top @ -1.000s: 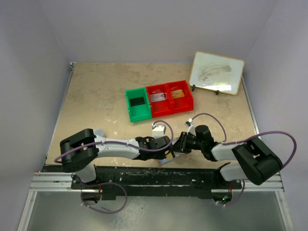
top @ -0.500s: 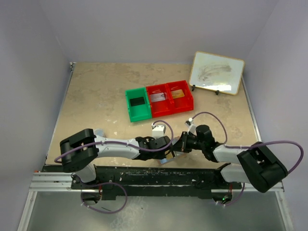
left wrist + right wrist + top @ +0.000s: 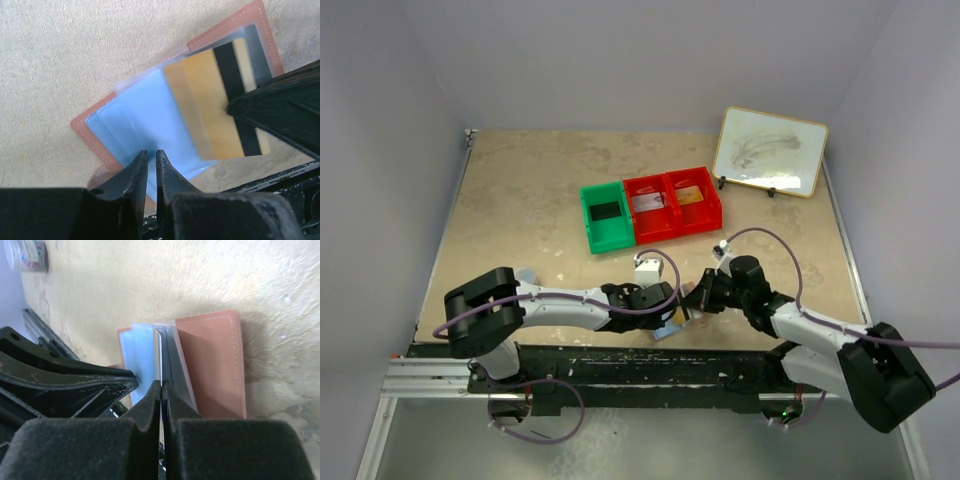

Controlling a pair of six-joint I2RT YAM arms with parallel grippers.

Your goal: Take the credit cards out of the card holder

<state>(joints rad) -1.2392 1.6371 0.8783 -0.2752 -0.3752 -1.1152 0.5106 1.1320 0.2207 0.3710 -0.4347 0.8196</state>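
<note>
Noted three credit cards (image 3: 647,202) in bins (image 3: 655,233) beyond the pincers; judged extraction unfinished, with gold card (image 3: 205,100) half-drawn from card holder (image 3: 127,125) in closed right pincer (image 3: 161,387), narrow left pincer (image 3: 149,157) pinching holder.

A beige, mottled table (image 3: 520,190) carries a green bin (image 3: 613,241) and two red bins (image 3: 656,232) side by side, touching, near its middle. A framed whiteboard (image 3: 770,150) stands tilted at the far right. A small clear jar (image 3: 525,273) sits near the left edge, and the open card holder (image 3: 145,120) is held between the pincers toward the near edge.
</note>
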